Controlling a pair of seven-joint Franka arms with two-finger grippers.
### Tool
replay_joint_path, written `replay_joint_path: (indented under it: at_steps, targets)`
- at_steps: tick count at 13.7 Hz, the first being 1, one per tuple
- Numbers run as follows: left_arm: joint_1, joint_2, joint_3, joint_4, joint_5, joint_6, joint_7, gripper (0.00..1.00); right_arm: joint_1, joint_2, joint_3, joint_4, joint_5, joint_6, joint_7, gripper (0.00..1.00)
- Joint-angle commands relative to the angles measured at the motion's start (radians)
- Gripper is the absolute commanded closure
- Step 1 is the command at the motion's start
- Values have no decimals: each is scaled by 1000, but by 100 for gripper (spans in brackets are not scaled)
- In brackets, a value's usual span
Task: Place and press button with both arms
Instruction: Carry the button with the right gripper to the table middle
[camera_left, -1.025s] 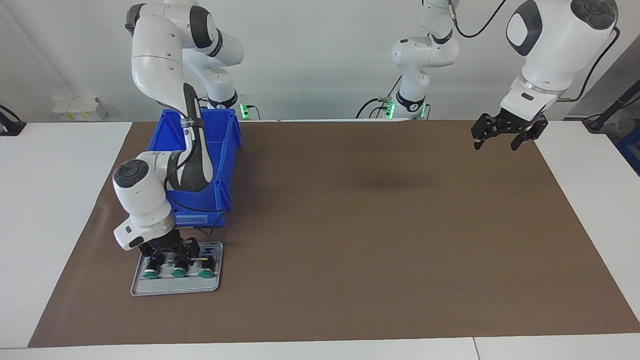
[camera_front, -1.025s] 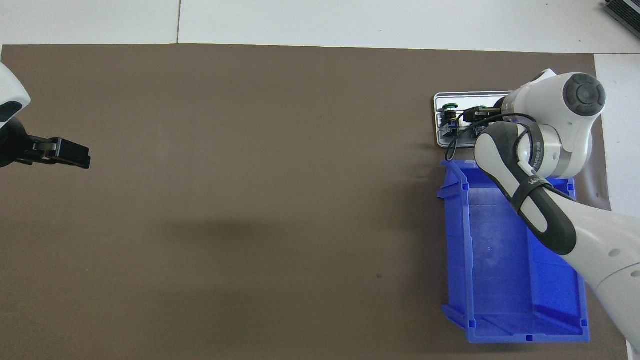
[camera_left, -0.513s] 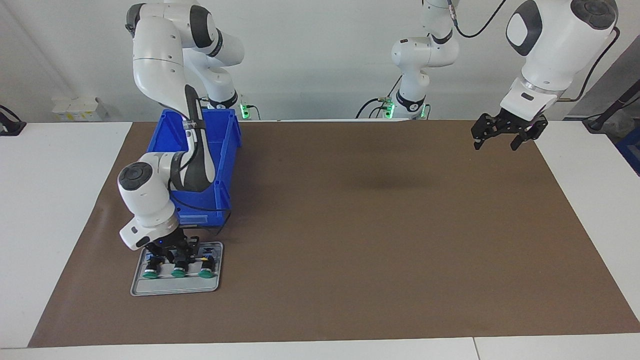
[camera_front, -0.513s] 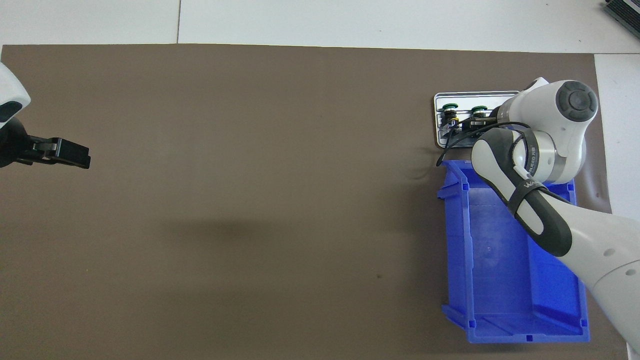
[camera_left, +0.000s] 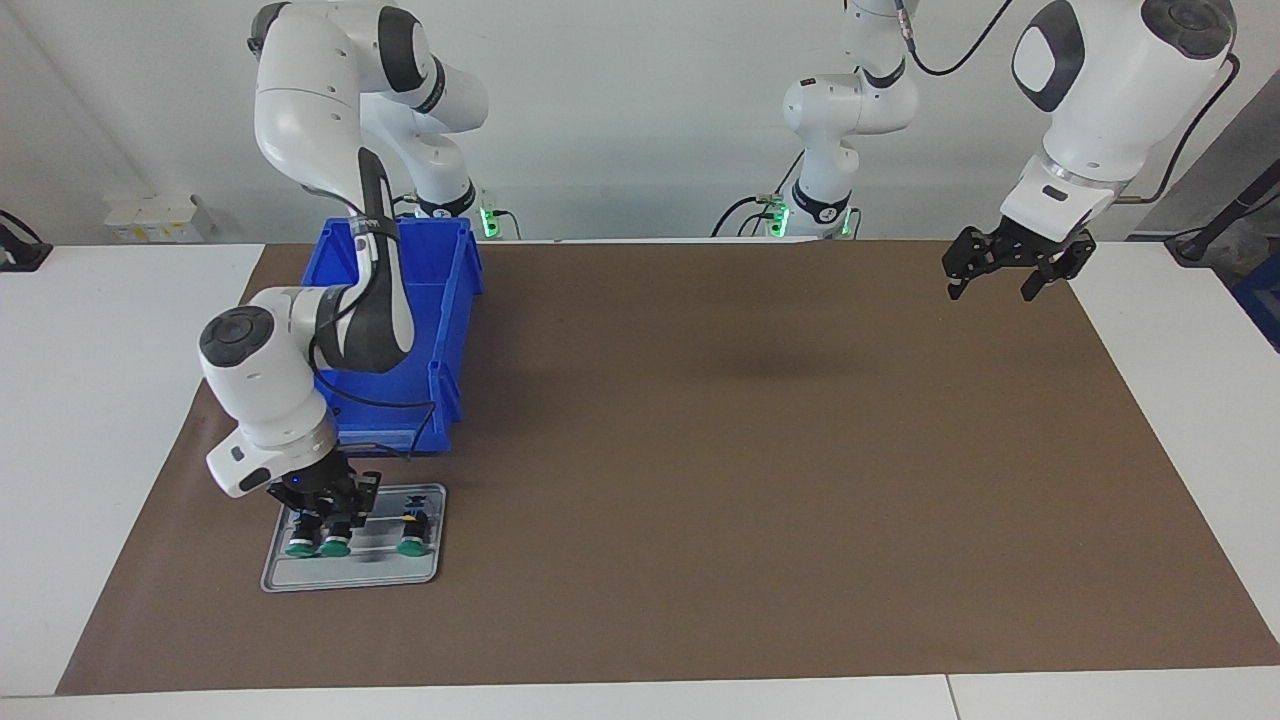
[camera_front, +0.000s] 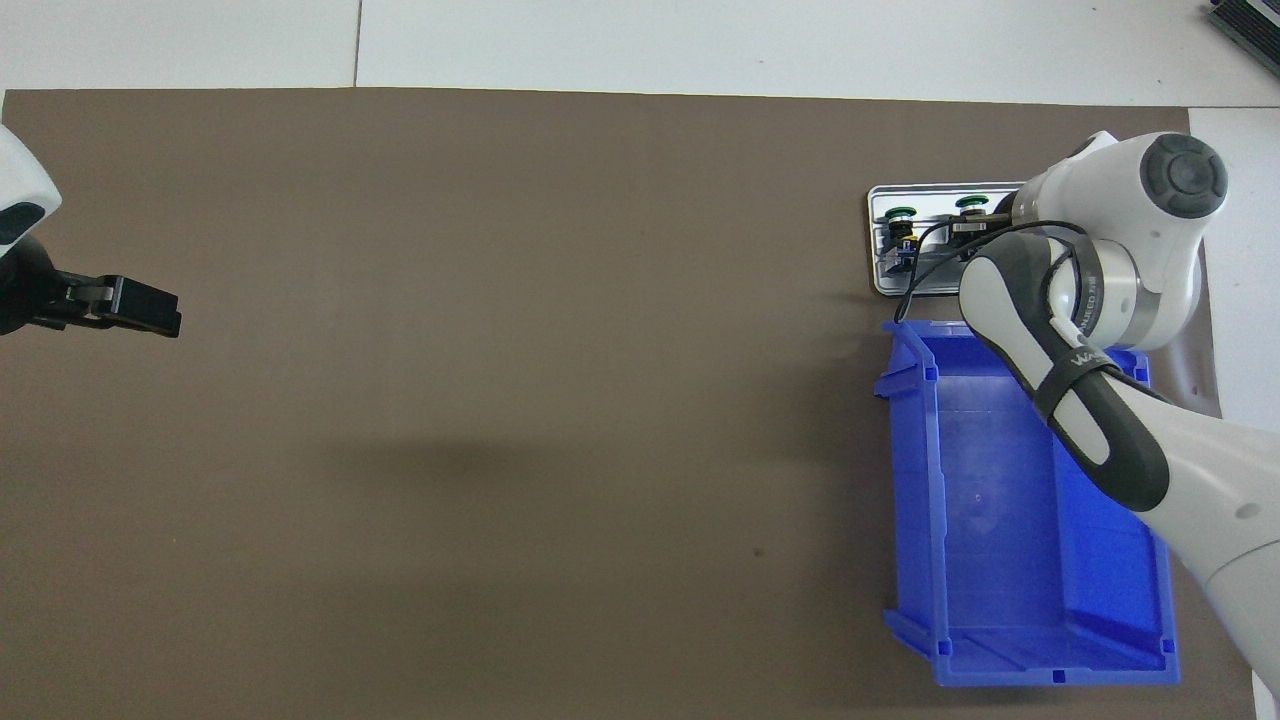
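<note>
Gripping seems to be the step in hand, so the task looks barely begun. The right gripper (camera_left: 333, 520) is down on the grey tray (camera_left: 350, 575) that lies on the brown mat (camera_left: 700, 450) toward the right arm's end of the table, just beside the open end of the blue bin (camera_left: 440, 330) and farther from the robots than it. Three green-capped buttons lie in the tray: one nearest the right arm's end (camera_left: 297, 548), the button (camera_left: 335, 546) under the gripper, close beside that one, and a third (camera_left: 408, 545) set apart toward the middle of the table. The right gripper's fingers are drawn in around the body of the button, apparently clamped on it, though whether it has left the tray floor I cannot tell. From overhead the right arm's wrist hides most of this; only two green caps and part of the tray show there. The left gripper (camera_left: 1010, 270) waits in the air over the mat's corner at the left arm's end, its fingers apart and empty. Nothing has been placed on the open mat and nothing pressed. Lifting the button out, setting it down and pressing it are all, by my reading, left to do.
</note>
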Motion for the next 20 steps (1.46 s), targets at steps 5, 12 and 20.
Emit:
replay_joint_path:
  at_steps: [5, 12, 20]
  targets:
    - [6, -30, -4, -38, -6, 22, -8, 0, 96, -46, -3, 230, -24, -302, 597, 100]
    - [6, -29, -4, -36, -6, 22, -8, 0, 408, -50, 6, 213, -40, -287, 1518, 100]
    - [6, -30, -4, -36, -6, 22, -8, 0, 739, 159, 9, 242, -134, -102, 2238, 100]
